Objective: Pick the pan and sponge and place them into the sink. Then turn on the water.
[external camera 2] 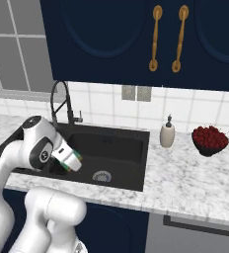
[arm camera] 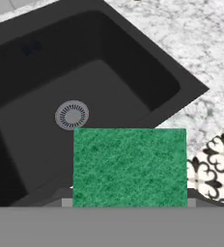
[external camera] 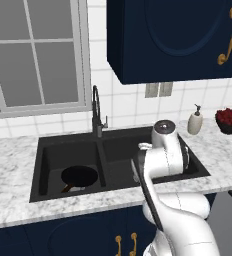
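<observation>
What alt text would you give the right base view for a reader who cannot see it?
The white arm's hand holds a green-and-yellow sponge over the near edge of the black sink. A dark faucet stands behind it; a soap bottle and a bowl of red fruit sit on the marble counter.

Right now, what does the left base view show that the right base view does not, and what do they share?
Left base view: the pan lying in the sink's left basin.

Right base view: the sponge held in the tool over the right basin, and that basin's drain.

Both: the sink, faucet, soap bottle and bowl of red fruit.
</observation>
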Available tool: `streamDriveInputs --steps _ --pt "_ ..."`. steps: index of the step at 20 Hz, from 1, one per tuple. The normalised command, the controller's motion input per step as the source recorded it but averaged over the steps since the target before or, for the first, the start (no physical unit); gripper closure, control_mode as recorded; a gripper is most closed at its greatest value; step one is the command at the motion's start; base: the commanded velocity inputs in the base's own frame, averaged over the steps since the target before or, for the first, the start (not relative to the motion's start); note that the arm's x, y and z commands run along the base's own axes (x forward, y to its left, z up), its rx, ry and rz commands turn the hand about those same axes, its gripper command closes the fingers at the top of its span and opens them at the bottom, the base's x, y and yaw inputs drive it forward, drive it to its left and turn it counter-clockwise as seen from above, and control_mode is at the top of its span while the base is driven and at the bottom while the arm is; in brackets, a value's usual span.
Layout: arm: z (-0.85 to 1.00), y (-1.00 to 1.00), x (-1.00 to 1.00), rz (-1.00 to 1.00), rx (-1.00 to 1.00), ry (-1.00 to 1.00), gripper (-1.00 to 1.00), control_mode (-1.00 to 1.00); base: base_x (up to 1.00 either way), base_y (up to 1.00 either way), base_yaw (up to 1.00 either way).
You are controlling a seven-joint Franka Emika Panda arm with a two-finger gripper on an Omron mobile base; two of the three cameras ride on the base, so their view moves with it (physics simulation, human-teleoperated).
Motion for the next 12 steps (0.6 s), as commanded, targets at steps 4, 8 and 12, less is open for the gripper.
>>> streamDriveInputs --steps 4,8,12 --pt "0.25 0.95 0.35 0.10 -0.02 0.31 1.00 -1.00 0.00 0.00 0.00" --pt "0.11 0.99 0.42 0.07 -0.04 0.33 1.00 -1.00 0.00 0.00 0.00" --pt "0.02 1.00 0.44 0.01 -0.07 0.24 1.00 -1.00 0.00 0.00 0.00"
